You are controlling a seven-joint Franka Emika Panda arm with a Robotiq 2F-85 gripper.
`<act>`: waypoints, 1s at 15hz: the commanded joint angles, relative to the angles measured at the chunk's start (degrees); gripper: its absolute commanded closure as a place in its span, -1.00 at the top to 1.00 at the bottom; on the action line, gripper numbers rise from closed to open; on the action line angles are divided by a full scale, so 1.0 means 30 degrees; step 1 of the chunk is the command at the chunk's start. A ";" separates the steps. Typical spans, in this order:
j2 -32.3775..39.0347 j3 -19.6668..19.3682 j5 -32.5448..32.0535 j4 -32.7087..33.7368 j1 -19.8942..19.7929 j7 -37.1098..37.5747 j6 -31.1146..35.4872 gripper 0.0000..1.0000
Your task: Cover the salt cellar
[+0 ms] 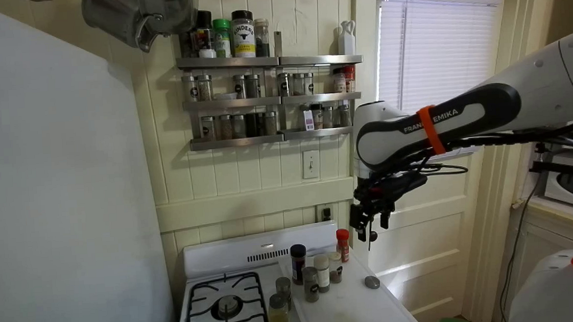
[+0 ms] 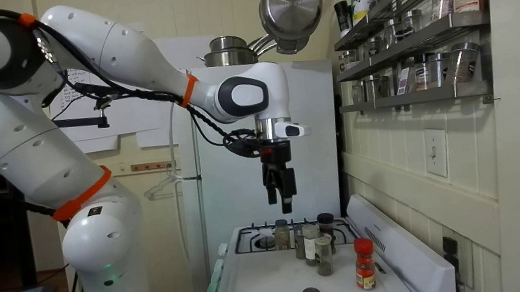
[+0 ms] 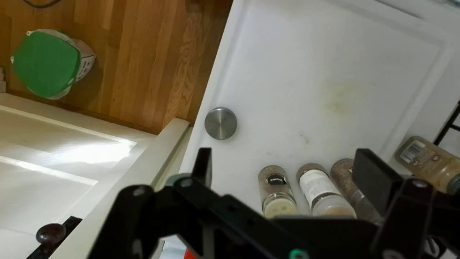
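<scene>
- Round, brushed-grey metal lid (image 3: 220,123): flat on white stovetop panel (image 3: 287,82).
- Clear, black-labelled jar (image 3: 271,187): cream perforated top (image 3: 279,207).
- Black two-finger gripper (image 3: 286,163): spread wide (mid-air); lid below, apart.

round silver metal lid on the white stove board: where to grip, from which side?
I'd pinch the round silver metal lid by its rim, across the diameter, coming straight down. It lies flat on the white rectangular board, so the circular edge seems the likeliest hold; it sits near the board's edge, so a sideways approach could push it off. The black gripper is open and points down.
</scene>
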 commanded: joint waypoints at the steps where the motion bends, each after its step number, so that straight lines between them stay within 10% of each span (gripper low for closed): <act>1: 0.0436 -0.0382 -0.0615 -0.0617 -0.0082 -0.0842 0.0714 1.00; 15: 0.1470 -0.0867 -0.0636 -0.2375 -0.0476 -0.0786 0.3327 1.00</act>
